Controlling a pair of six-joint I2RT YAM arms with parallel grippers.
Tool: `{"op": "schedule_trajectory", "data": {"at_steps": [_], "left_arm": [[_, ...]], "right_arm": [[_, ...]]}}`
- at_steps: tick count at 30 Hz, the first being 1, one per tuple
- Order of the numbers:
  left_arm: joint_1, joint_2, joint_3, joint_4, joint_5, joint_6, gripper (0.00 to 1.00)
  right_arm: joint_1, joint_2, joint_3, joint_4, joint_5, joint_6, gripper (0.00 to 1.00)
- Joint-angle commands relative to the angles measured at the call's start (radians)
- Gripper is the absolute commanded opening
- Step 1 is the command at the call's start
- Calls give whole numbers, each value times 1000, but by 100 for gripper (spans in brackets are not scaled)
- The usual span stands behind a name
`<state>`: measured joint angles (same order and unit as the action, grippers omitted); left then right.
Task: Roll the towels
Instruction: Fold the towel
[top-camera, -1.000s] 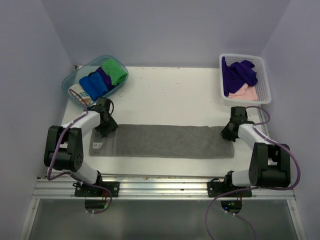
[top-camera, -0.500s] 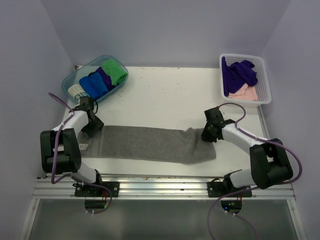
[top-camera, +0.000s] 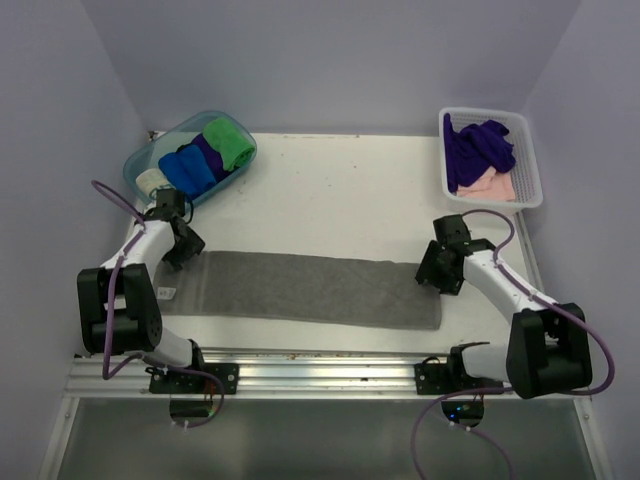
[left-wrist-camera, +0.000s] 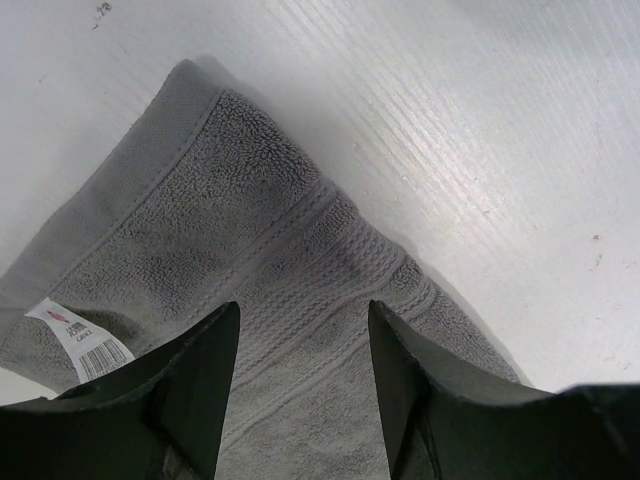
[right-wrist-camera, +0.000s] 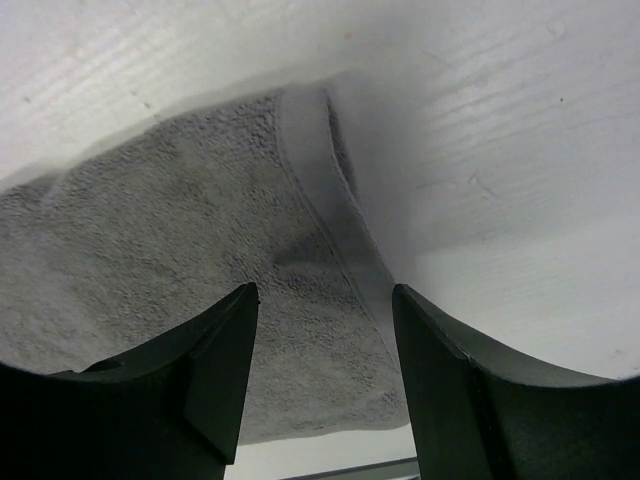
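Note:
A grey towel lies stretched flat across the table's near half, with a white label at its left end. My left gripper hovers over the towel's far left corner, and in the left wrist view its fingers stand open with only cloth under the gap. Over the towel's right end, my right gripper is also open, with the hem below its jaws. A dark purple towel and a pale pink towel lie crumpled in a white basket.
A blue tub at the back left holds rolled green and blue cloths, close behind my left gripper. The white basket stands at the back right corner. Purple walls close in both sides, and a metal rail runs along the near edge.
My right gripper opened and let go of the towel's right end after swinging it left. The towel now lies flat, shifted left. My left gripper moved left.

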<state>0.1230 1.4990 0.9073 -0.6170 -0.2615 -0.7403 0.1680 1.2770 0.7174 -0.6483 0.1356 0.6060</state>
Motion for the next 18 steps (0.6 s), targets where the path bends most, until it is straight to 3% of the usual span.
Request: {"op": "schedule_trajectory", "data": {"at_steps": [1, 7, 13, 18], "left_arm": [[1, -29, 31, -4, -2, 9, 58], [1, -34, 30, -4, -2, 16, 58], [1, -34, 28, -4, -1, 16, 58], [1, -37, 30, 0, 2, 16, 58]], "right_arm": [[-2, -2, -38, -48, -7, 24, 60], [-2, -41, -76, -37, -13, 81, 62], [-4, -136, -44, -109, 79, 90, 65], [-9, -120, -58, -126, 85, 109, 65]]}}
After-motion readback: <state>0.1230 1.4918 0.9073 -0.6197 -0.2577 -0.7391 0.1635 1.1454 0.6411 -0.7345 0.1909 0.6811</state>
